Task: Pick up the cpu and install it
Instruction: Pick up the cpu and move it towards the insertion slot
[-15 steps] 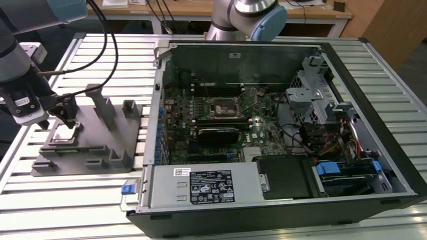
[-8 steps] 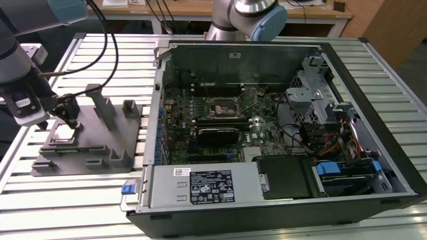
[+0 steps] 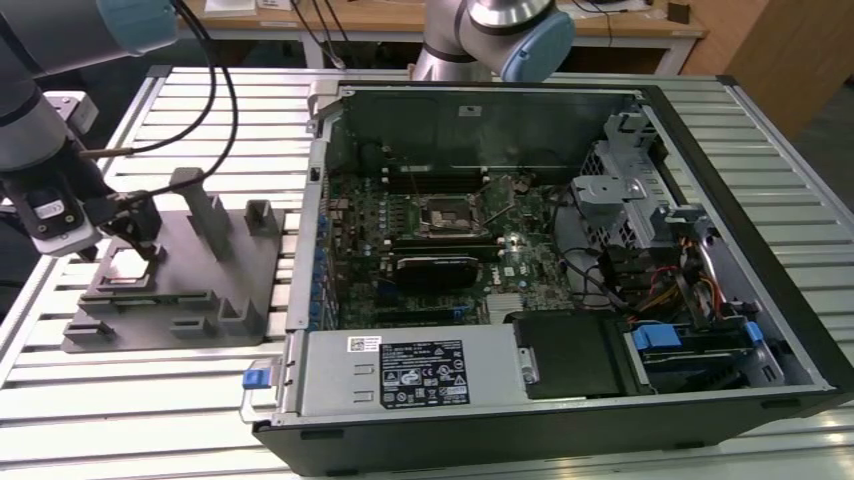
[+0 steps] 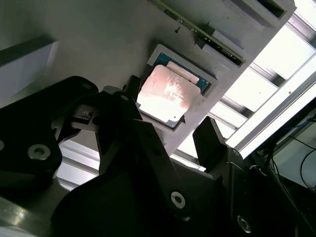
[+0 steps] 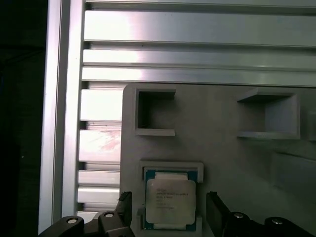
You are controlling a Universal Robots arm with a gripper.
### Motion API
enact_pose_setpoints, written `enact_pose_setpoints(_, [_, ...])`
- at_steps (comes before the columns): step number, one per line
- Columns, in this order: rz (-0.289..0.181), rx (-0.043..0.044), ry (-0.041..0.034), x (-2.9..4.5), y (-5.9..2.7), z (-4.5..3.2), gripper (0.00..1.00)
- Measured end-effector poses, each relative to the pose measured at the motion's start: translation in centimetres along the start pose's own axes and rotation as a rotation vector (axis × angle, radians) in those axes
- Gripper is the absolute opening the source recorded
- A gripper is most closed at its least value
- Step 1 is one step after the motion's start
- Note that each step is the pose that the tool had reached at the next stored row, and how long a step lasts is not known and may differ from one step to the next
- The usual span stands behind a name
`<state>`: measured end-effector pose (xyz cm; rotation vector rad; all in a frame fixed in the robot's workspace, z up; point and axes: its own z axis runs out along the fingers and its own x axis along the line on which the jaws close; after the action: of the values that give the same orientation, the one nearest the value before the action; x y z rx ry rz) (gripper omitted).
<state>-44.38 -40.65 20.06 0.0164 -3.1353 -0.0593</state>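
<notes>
The gripper hangs over the cpu. Its two black fingers are spread wide, one on each side of the chip, with a gap showing between each finger and the chip's edge in both wrist views. It holds nothing.

The cpu lies flat in a shallow walled recess, silvery lid up, its edges square with the recess walls. It looks slightly longer one way, and that longer axis runs across the line between the fingers.

The recess belongs to a grey fixture with upright blocks, and sits close to the fixture's outer edge. The fixture rests on the slatted aluminium bench near the bench's edge on the exterior view's left.

Farther toward the exterior view's right, an open computer case lies on its side on the bench. The black socket sits in the middle of its motherboard.
</notes>
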Motion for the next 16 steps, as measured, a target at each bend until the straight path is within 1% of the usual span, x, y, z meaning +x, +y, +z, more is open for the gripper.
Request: enact_pose_setpoints(16, [0.0, 0.0006, 0.0, 0.0, -0.03, 0.84, 0.7])
